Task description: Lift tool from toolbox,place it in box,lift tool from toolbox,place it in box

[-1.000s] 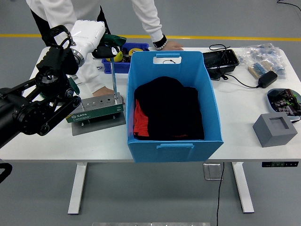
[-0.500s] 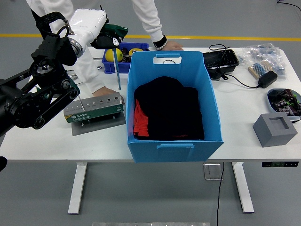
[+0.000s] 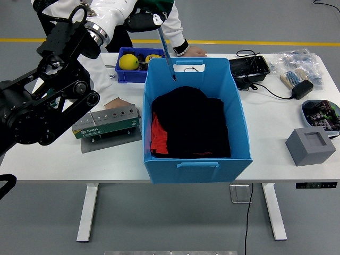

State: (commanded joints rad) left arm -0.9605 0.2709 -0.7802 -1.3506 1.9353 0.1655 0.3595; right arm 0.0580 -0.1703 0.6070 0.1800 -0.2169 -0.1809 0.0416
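Note:
My left hand (image 3: 144,15) is shut on a long screwdriver (image 3: 166,52) with a dark green handle and holds it high, its shaft slanting down over the far rim of the big blue box (image 3: 241,127). The box holds black and red cloth (image 3: 188,127). The grey toolbox block (image 3: 106,121) with several holes stands on a metal plate left of the box. My left arm (image 3: 48,101) reaches up from the left edge. A person's hand (image 3: 118,103) rests behind the toolbox block; the other hand (image 3: 191,50) rests on the table behind the box.
A small blue bin (image 3: 123,73) with a lemon (image 3: 128,61) sits at the back left. A black tray (image 3: 249,67), cable and adapter (image 3: 300,88), bagged parts (image 3: 297,64), a grey foam block (image 3: 311,146) and a round dish (image 3: 321,112) lie to the right.
My left hand has pulled the screwdriver up out of the toolbox block and carried it up and right, to above the blue box's far rim.

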